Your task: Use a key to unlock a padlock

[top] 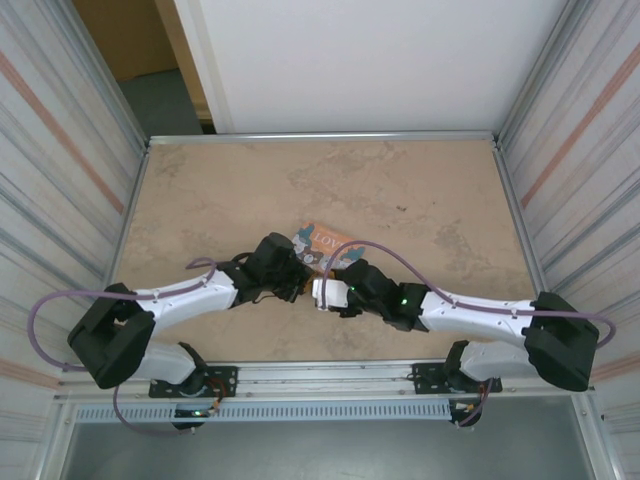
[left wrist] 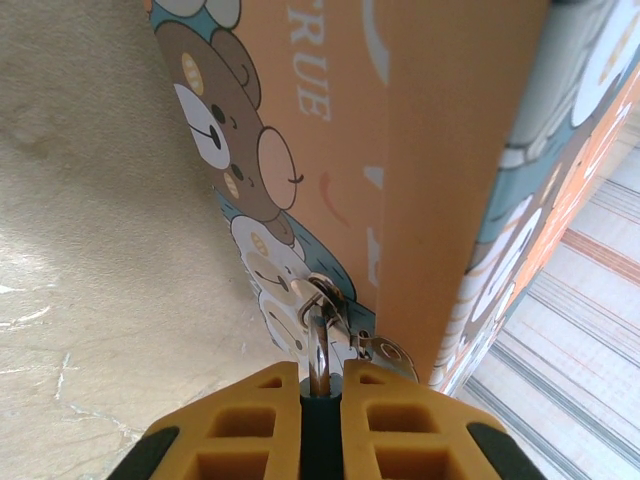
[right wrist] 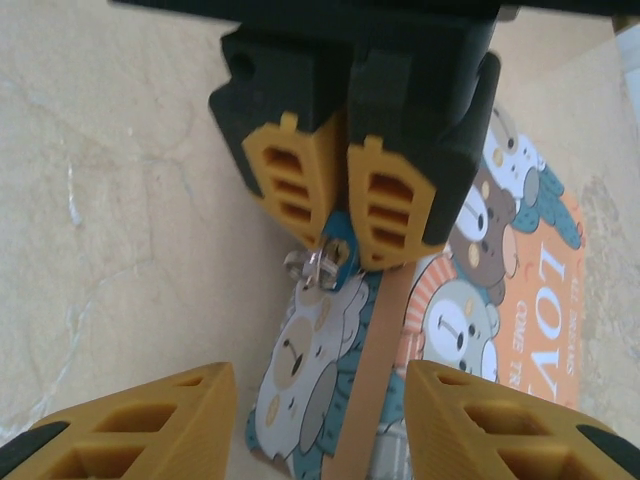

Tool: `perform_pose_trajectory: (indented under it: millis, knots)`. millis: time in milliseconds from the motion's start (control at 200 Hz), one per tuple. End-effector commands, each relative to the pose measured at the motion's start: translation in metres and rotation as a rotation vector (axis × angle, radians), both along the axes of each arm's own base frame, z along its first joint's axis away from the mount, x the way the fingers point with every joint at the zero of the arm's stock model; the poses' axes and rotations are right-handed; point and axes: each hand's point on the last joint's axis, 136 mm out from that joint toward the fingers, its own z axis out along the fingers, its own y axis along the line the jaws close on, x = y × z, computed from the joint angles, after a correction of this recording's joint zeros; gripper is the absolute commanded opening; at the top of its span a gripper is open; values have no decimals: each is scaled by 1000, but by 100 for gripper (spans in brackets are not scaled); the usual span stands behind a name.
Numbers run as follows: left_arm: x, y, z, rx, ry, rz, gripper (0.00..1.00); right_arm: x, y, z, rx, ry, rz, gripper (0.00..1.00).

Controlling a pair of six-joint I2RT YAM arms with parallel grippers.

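Midway across the table [top: 430, 180], left gripper [left wrist: 320, 385] clamps the padlock [right wrist: 340, 250]: blue body in right-wrist view, shackle [left wrist: 318, 355] in left-wrist view; right gripper [right wrist: 320, 370] gapes.

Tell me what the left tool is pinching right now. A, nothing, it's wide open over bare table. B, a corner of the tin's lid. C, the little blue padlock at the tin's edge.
C: the right wrist view shows the left tool shut on the blue padlock at the edge of the orange tin.
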Motion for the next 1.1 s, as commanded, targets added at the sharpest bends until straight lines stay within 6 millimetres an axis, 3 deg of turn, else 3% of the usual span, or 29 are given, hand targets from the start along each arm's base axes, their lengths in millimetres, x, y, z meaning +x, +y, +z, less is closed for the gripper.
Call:
perform_pose_trajectory:
  millis: [0, 200, 716, 1097]
  knots:
    - [5, -14, 15, -54, -20, -5, 0, 2, 20, 17, 64, -36, 29, 45]
    - [5, -16, 13, -55, -13, -5, 0, 5, 27, 17, 86, -44, 13, 39]
    - [3, -19, 10, -80, 3, 9, 0, 8, 21, 3, 77, -34, -57, 26]
    - [3, -19, 10, -86, 4, 12, 0, 10, 15, -9, 53, -42, -82, 25]
